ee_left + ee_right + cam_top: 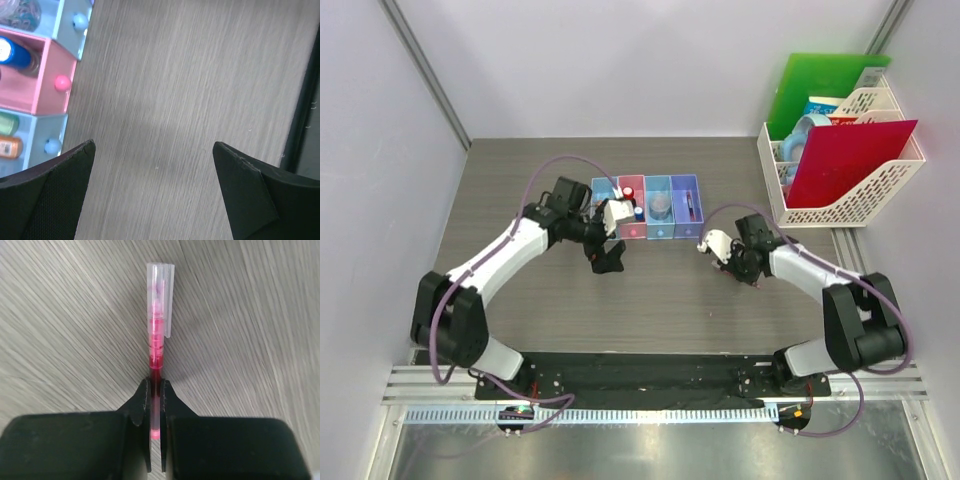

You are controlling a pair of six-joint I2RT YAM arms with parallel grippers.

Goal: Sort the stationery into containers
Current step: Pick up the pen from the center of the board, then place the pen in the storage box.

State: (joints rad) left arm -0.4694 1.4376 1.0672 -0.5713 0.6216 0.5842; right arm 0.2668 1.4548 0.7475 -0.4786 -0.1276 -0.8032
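Note:
Four joined bins [672,236] stand in a row at the table's middle: light blue, pink, light blue, purple-blue. The pink one holds a red-black cap [628,191] and a blue piece [639,212]. The third holds a clear roll [660,207]; the purple one holds dark-red pens [689,205]. My left gripper [608,258] is open and empty just in front of the bins [50,95]; its view shows a green piece [7,122] and an orange piece [8,147]. My right gripper [732,268] is shut on a red pen [157,335] with a clear cap, above the table.
A white mesh file rack [880,190] with a green folder [820,90] and a red folder [845,160] stands at the back right. A black strip [640,375] runs along the table's near edge.

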